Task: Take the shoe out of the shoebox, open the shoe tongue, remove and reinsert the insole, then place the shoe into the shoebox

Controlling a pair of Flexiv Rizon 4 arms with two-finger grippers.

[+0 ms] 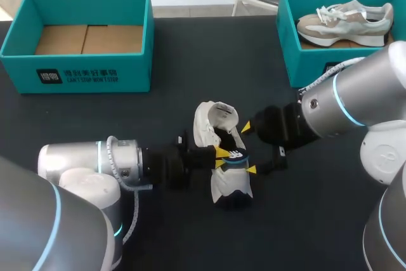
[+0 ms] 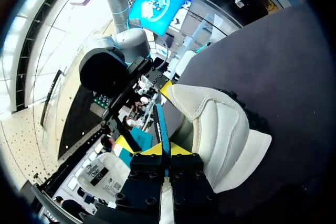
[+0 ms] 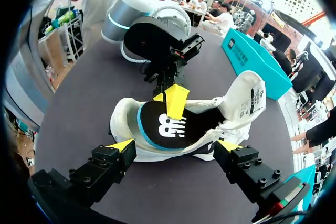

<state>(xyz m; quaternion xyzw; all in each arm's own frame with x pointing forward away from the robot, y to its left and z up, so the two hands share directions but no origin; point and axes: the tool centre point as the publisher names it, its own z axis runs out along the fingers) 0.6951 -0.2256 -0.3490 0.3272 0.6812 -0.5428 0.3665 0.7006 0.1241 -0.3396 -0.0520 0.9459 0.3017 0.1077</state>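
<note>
The shoe (image 1: 204,126) lay mid-table (image 1: 190,55), its black insole (image 3: 168,127) partly raised. Our left pincer (image 1: 221,157) was clamped on the insole's edge. Our right pincer (image 3: 176,148) stood apart, straddling the shoe. We judged the insole reinsertion underway. Next, letting the insole down into the shoe and releasing it, with the right staying open.

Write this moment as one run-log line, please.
left gripper: shut on black teal-edged insole | right gripper: astride white sneaker, contact unclear | sneaker: on table
</note>
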